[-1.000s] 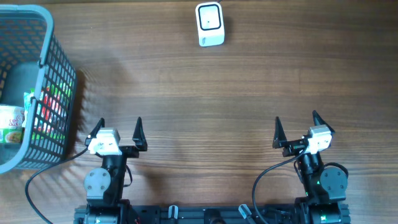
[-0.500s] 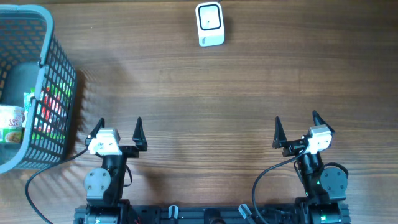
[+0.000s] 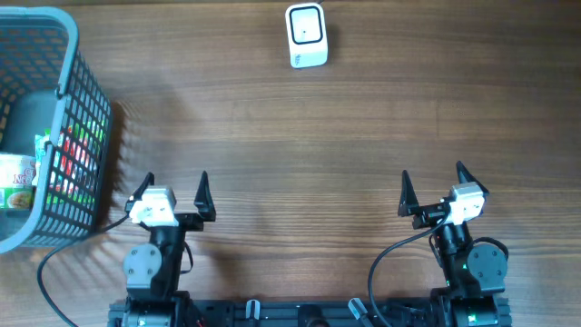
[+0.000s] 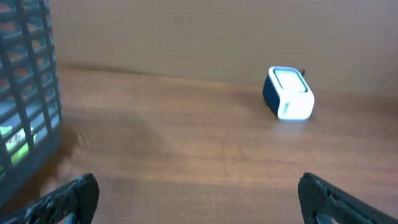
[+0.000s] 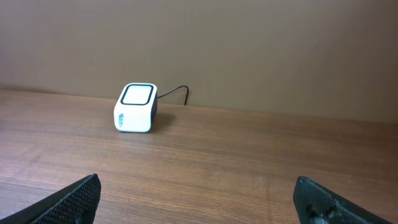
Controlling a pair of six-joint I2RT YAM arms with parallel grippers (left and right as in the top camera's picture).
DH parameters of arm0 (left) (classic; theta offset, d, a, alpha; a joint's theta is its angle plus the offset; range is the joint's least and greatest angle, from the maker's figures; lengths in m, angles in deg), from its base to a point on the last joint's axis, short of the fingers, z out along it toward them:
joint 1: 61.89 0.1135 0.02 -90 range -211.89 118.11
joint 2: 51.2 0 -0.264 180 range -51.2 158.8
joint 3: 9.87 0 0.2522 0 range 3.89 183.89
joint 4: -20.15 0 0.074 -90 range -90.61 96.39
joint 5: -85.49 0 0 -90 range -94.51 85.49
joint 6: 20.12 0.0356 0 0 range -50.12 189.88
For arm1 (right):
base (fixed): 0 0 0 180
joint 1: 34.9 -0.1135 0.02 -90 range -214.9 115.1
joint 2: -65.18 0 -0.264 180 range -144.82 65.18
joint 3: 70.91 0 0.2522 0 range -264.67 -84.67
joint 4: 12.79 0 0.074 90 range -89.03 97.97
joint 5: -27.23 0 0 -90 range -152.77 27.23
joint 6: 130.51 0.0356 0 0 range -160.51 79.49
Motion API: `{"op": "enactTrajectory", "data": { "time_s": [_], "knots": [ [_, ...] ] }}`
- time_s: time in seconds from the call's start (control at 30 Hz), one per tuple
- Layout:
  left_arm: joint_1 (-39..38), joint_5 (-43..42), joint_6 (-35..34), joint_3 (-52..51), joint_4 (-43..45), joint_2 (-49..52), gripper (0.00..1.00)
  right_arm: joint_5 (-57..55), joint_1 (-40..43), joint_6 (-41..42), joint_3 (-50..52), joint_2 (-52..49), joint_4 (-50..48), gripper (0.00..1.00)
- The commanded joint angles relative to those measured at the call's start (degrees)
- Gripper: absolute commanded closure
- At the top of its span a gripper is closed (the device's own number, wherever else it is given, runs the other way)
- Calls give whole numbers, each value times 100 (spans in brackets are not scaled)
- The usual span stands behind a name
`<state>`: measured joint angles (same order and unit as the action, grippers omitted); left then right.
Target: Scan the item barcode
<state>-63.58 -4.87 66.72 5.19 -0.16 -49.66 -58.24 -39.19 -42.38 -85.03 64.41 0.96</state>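
Note:
The white barcode scanner (image 3: 306, 34) with a dark-framed window sits at the far middle of the wooden table, also in the left wrist view (image 4: 288, 93) and the right wrist view (image 5: 136, 107). Items lie in the grey mesh basket (image 3: 86, 136) at the far left: a noodle cup (image 3: 14, 180) and a red and green pack (image 3: 77, 154). No barcode shows on them. My left gripper (image 3: 174, 182) (image 4: 199, 199) and right gripper (image 3: 433, 174) (image 5: 199, 199) rest open and empty near the front edge, far from the scanner and apart from the basket.
The basket's wall (image 4: 25, 93) stands close to the left of my left gripper. A thin black cord (image 5: 174, 92) runs from the scanner to the back wall. A black cable (image 3: 54, 263) loops by the left arm's base.

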Motion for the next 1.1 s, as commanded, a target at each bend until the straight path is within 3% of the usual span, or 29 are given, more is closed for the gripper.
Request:
{"op": "enactTrajectory", "data": {
  "time_s": [0.0, 0.13, 0.33, 0.43, 0.53, 0.6, 0.7, 0.87, 1.0, 1.07],
  "knots": [
    [48, -205, -413, 765, -1091, 273, 0, 90, 31, -111, 7, -15, -28, 0],
    [48, -728, -525, 2452, -2586, 1259, 0, 90, 31, -109, 7, -15, -28, 0],
    [48, -997, -476, 6295, -5484, 4183, 0, 90, 31, -109, 7, -15, -28, 0],
    [48, -1759, -479, 7700, -6459, 5289, 0, 90, 31, -109, 7, -15, -28, 0],
    [50, -1851, -455, 8081, -6356, 5755, 0, 90, 31, -109, 7, -15, -28, 0],
    [92, -1329, -951, 8091, -6076, 5936, 0, 90, 31, -111, 7, -15, -28, 0],
    [490, -914, -1097, 8441, -5993, 6306, 0, 90, 31, -109, 7, -15, -28, 0],
    [2437, -741, -1558, 10102, -6059, 7442, 0, 90, 31, -109, 7, -15, -28, 0],
    [3812, -297, -2308, 10153, -5794, 8181, 0, 90, 31, -109, 7, -15, -28, 0],
    [4286, -28, -2284, 10150, -5803, 8607, 0, 90, 31, -111, 7, -15, -28, 0]
  ]
}}
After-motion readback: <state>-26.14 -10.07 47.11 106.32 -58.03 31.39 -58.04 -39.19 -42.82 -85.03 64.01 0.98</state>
